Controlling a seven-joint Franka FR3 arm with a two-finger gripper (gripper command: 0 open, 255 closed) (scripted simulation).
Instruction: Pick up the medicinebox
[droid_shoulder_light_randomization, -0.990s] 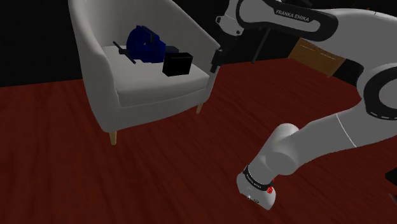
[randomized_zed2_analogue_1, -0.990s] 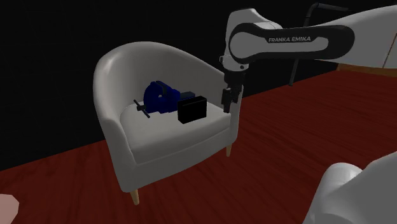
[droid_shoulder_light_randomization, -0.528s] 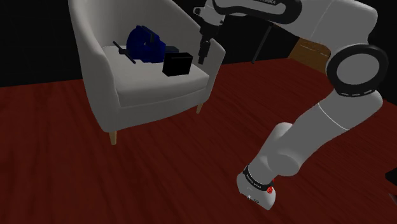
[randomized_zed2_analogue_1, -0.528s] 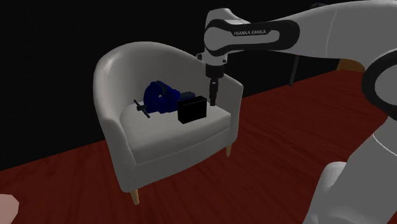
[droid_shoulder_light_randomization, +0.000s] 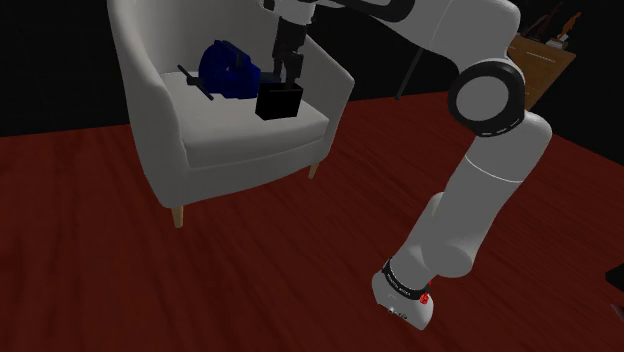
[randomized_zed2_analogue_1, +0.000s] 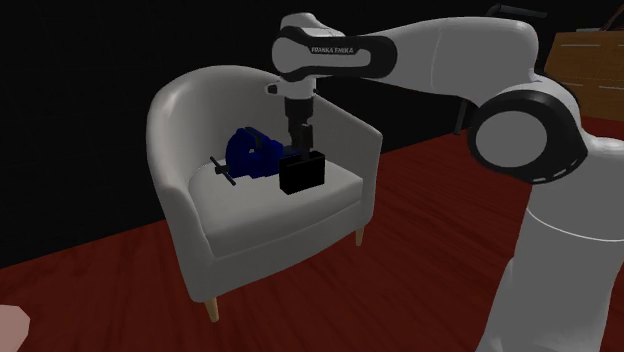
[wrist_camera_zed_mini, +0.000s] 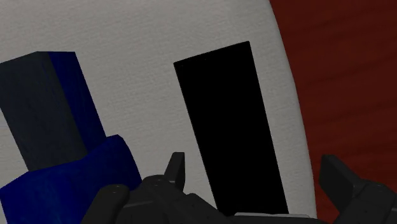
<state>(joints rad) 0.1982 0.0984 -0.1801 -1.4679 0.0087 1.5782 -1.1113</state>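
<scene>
The medicine box is a plain black box (droid_shoulder_light_randomization: 280, 101) standing on the seat of a white armchair (droid_shoulder_light_randomization: 232, 148), near the armrest on the shoulder view's right. My gripper (droid_shoulder_light_randomization: 288, 78) hangs just above the box's top and points down at it. In the second exterior view the gripper (randomized_zed2_analogue_1: 300, 148) is directly over the box (randomized_zed2_analogue_1: 302, 172). The wrist view looks down on the box (wrist_camera_zed_mini: 232, 121), and the gripper (wrist_camera_zed_mini: 253, 162) is open with its fingers standing apart on either side of the box's width, touching nothing.
A blue vise (droid_shoulder_light_randomization: 228, 70) with a dark handle lies on the seat right beside the box, toward the chair's back (randomized_zed2_analogue_1: 190, 110). Dark red wood floor (droid_shoulder_light_randomization: 300, 260) surrounds the chair. A brown wooden piece (droid_shoulder_light_randomization: 540, 60) stands behind the arm. Beyond the chair is a black area.
The arm has swung from outside the chair's armrest, across it, to above the seat. The gripper now hangs over the black box instead of beside the chair.
</scene>
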